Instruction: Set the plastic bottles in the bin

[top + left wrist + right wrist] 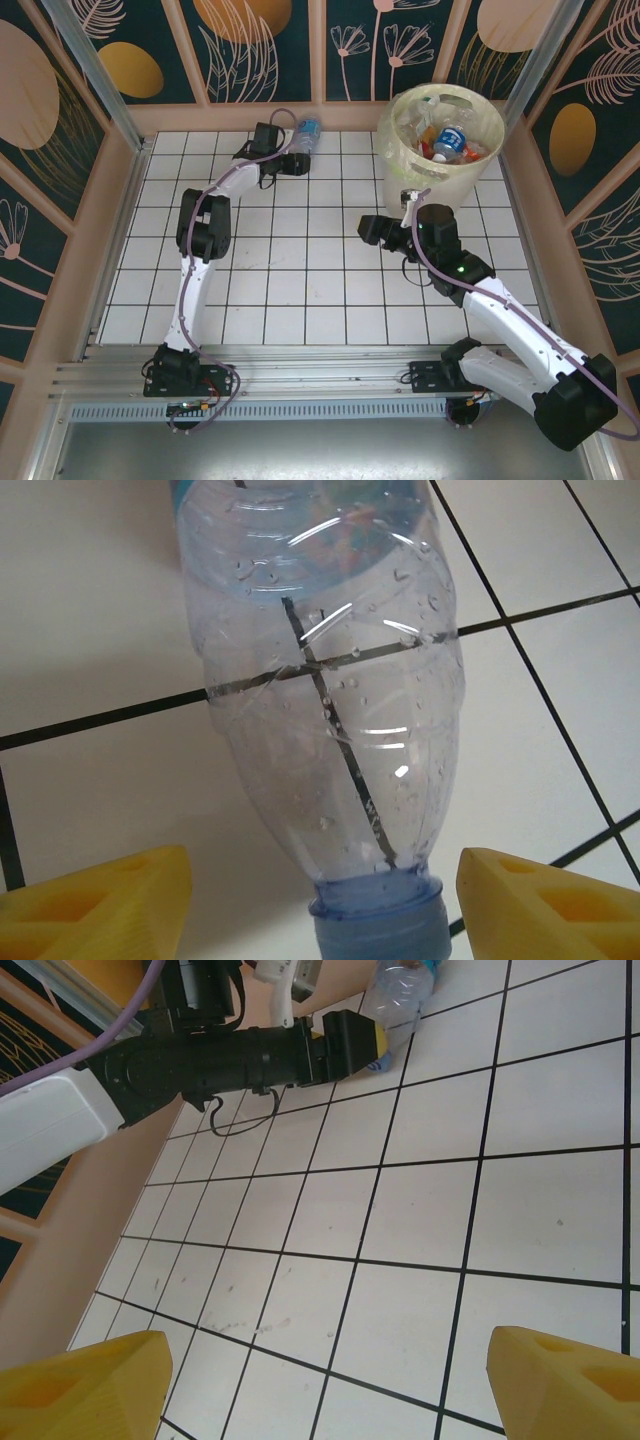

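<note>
The right pincer (330,1360) hangs wide and empty over bare tiles of the counter (300,290), just in front of the bin (400,165). I judge it is parked there to leave the far edge free for the other arm. Further out, the left arm (200,225) stretches to the counter's far edge, where one clear bottle (330,680) lies on its side, cap (380,925) toward the wrist. The left pincer (325,865) straddles the neck, with a yellow finger (100,900) on either side and a gap at each (nothing gripped yet). It is probably placed there because the neck is the narrowest, stiffest part and will not crush like the thin body. This is the one bottle I can see loose on the counter. At the far right the bin has several bottles (450,140) already inside, so the task looks nearly done: grip, lift, carry across to the rim.
</note>
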{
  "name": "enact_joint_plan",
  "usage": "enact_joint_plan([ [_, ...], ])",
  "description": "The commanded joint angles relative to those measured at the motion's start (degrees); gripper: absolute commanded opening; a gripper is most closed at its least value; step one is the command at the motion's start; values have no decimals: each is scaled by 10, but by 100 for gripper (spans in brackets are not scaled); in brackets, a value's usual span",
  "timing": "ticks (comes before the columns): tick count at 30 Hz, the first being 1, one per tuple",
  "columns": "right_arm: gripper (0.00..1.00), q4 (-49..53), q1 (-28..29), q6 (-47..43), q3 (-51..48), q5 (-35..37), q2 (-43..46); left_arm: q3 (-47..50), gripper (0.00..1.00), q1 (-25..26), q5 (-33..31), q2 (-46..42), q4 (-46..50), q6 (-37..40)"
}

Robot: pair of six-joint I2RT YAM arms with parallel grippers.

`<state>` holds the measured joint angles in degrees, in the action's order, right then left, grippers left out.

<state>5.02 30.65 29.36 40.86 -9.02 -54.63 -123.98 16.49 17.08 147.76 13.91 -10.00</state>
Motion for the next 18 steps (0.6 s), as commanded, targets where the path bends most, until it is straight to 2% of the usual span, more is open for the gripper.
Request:
enact_joint_plan([
  [1,83,7,4,9,0,5,13,-22,71,-2,-17,19,18,-11],
  [8,83,6,4,10,5,3,6,-21,68,-2,-9,22,16,-8],
  [14,83,4,4,11,7,1,-2,-20,58,-2,15,22,-1,-13],
  [16,83,6,4,11,10,1,-5,-21,52,-2,23,24,-8,-20],
  [18,83,8,4,11,10,1,-5,-21,51,-2,30,24,-14,-26],
])
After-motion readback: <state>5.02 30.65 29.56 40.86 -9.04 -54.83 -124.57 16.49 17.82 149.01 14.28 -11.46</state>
